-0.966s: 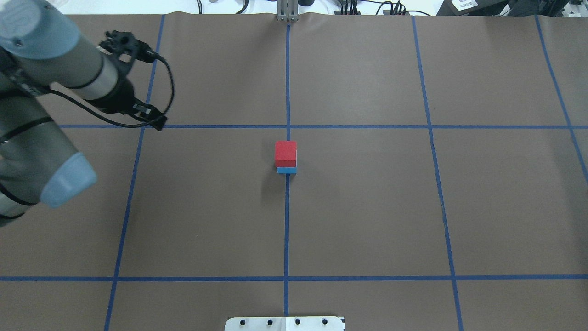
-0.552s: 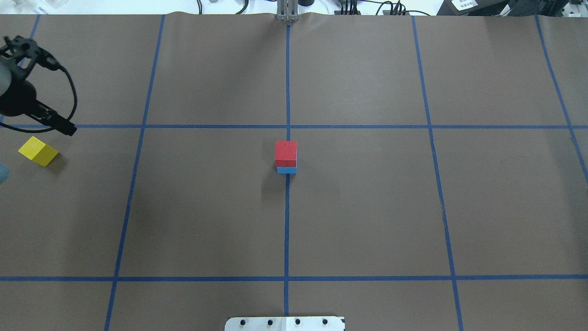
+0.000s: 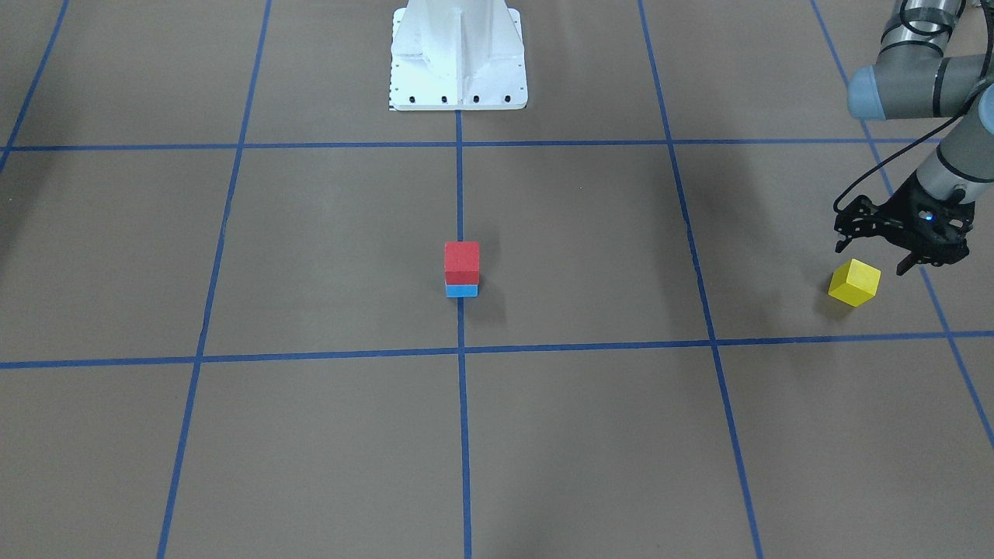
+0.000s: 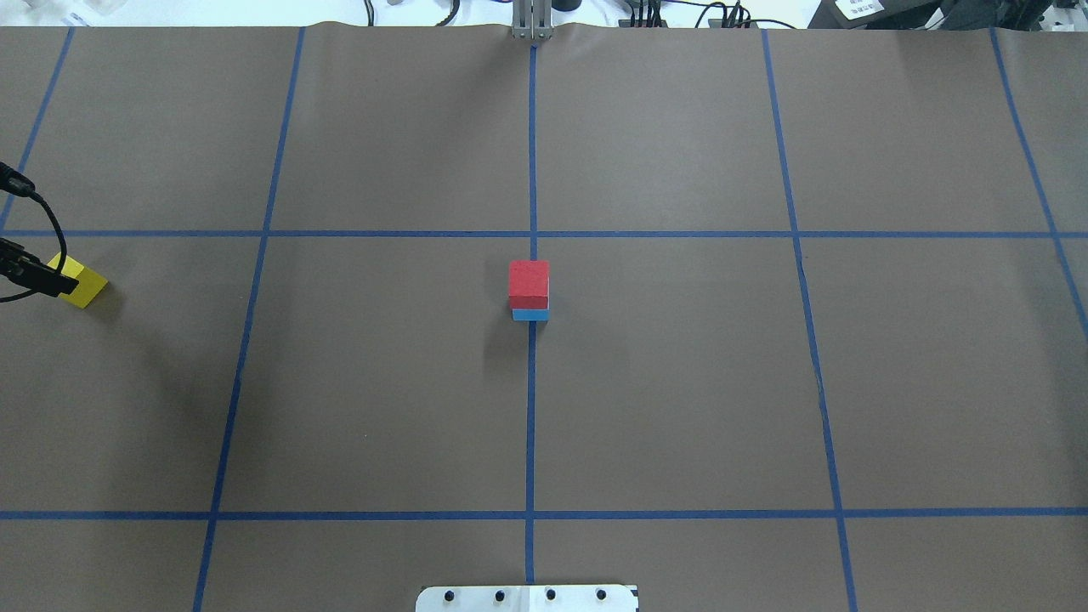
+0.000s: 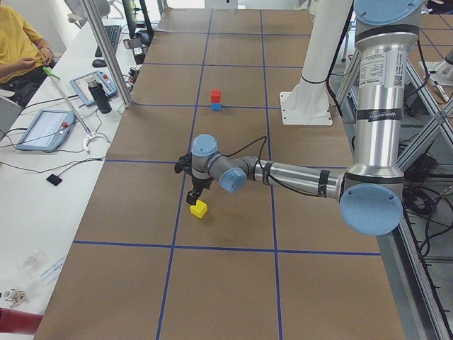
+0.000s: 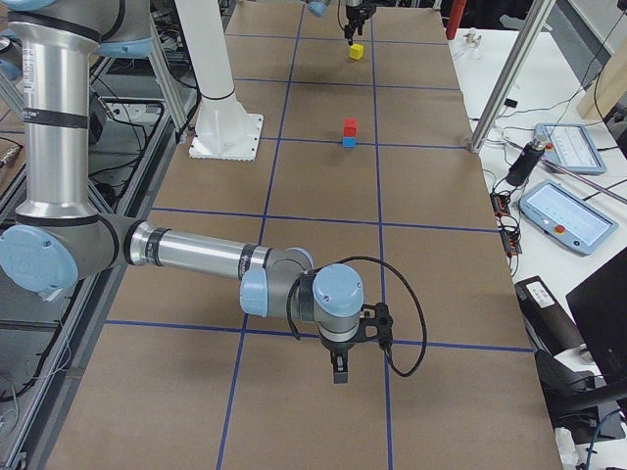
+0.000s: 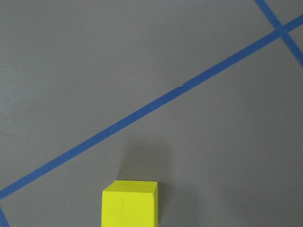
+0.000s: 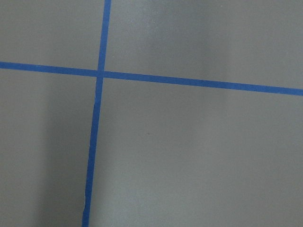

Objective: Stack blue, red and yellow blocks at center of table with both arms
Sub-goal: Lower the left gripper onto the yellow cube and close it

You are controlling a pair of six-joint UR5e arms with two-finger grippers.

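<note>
Hovering just above the small yellow cube block point(image 3: 854, 282), the left pincer point(image 3: 871, 260) reads as released in the front-facing view, jaws spread with nothing between them. The cube sits on the brown paper-covered counter point(image 3: 311, 233), well apart from the centre, where the red cube block point(image 3: 462, 261) rests squarely on the blue cube block point(image 3: 461, 290). Overhead: two-high stack on the centre tape line, yellow cube at the edge, half hidden by black pincer hardware. Left side view: near arm stretched low, presumably lining up a grasp. Right side view: right pincer point(image 6: 339, 372) points down over bare counter, well apart from the stack, likely parked out of the way; cannot tell its state. Left wrist: cube at frame bottom, turned askew to the blue tape lines point(image 7: 142, 113). Right wrist: tape cross only. No obstacle shows between cube and stack.
</note>
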